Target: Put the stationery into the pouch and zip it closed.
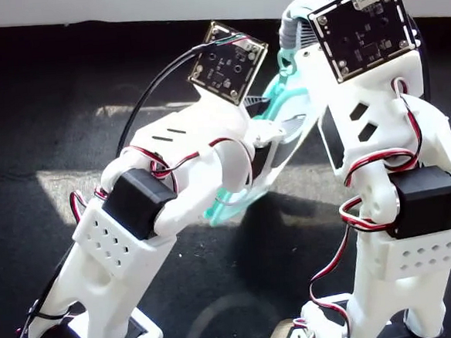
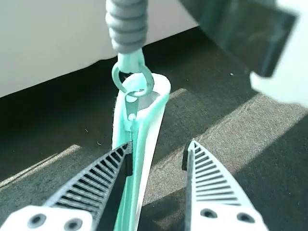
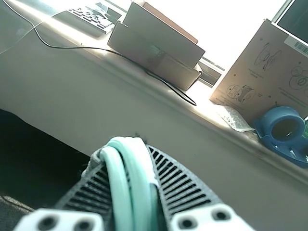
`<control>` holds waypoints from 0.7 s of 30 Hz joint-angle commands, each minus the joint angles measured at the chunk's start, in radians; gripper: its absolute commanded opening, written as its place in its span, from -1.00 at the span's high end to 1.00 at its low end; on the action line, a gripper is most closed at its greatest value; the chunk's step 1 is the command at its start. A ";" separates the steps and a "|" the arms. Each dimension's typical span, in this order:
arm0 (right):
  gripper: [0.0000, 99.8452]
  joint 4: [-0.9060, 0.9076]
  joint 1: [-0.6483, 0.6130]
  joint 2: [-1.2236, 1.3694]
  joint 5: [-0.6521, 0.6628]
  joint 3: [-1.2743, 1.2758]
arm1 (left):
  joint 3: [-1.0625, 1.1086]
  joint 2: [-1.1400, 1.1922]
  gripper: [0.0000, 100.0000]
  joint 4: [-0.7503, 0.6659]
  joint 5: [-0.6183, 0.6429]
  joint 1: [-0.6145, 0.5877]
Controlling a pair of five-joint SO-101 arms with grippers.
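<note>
We see a mint-green soft fabric pouch [image 2: 150, 122] hanging above the dark counter [image 2: 240, 139], its loop clamped in the right pincer [image 3: 129, 147], while the left pincer [image 2: 161, 144] gapes open at its zipper edge. We judge it light and floppy, best taken by the small zipper pull [image 2: 131, 113]. A pale wall and a sunlit windowsill with cardboard boxes [image 3: 159, 45] lie behind.

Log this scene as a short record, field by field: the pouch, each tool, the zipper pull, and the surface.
pouch: teal, held up by one end over the table
right tool: shut on the pouch's teal loop
left tool: open, straddling the pouch's zipper edge, which lies against one side
zipper pull: near the held end, just below the gray ribbed piece
table: dark, with patches of sunlight
</note>
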 commanded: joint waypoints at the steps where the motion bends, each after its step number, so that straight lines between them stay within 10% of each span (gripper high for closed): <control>1: 0.99 -0.039 0.007 -0.013 0.009 -0.058 | 0.038 0.025 0.61 -0.084 -0.009 -0.076; 21: 0.99 -0.035 0.005 -0.016 0.009 -0.058 | 0.082 0.197 0.61 -0.330 -0.011 -0.096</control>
